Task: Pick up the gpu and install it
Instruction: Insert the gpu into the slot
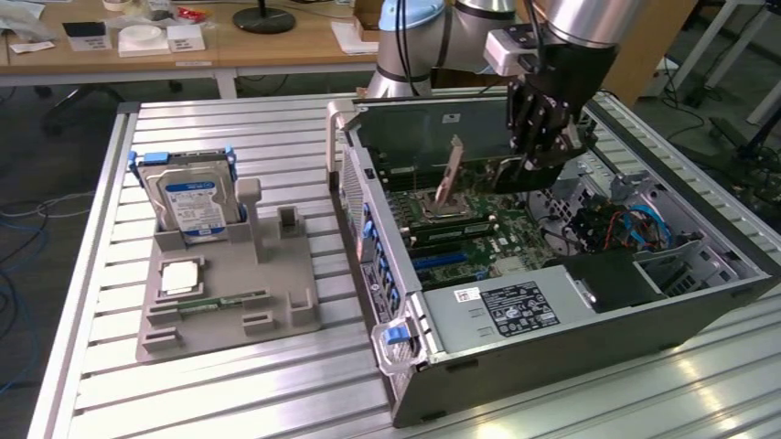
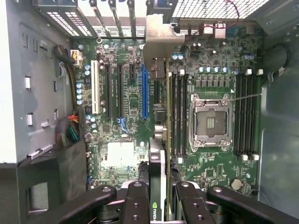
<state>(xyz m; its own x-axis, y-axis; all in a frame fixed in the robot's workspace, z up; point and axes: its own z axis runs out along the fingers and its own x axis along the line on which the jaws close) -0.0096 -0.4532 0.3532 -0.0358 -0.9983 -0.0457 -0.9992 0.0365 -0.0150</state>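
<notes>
One risk we saw was a missed slot: the gripper was clamped on the graphics card, held on edge above the motherboard inside the case, seemingly beside the blue slot and near the memory slots.

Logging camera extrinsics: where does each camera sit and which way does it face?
Exterior view: off the arm, raised, looking down on the table and open PC case; arm and end effector show.
Wrist view: on the wrist, looking past the fingers into the case at the motherboard.
Shared: the gripped gpu, motherboard, CPU socket.
</notes>
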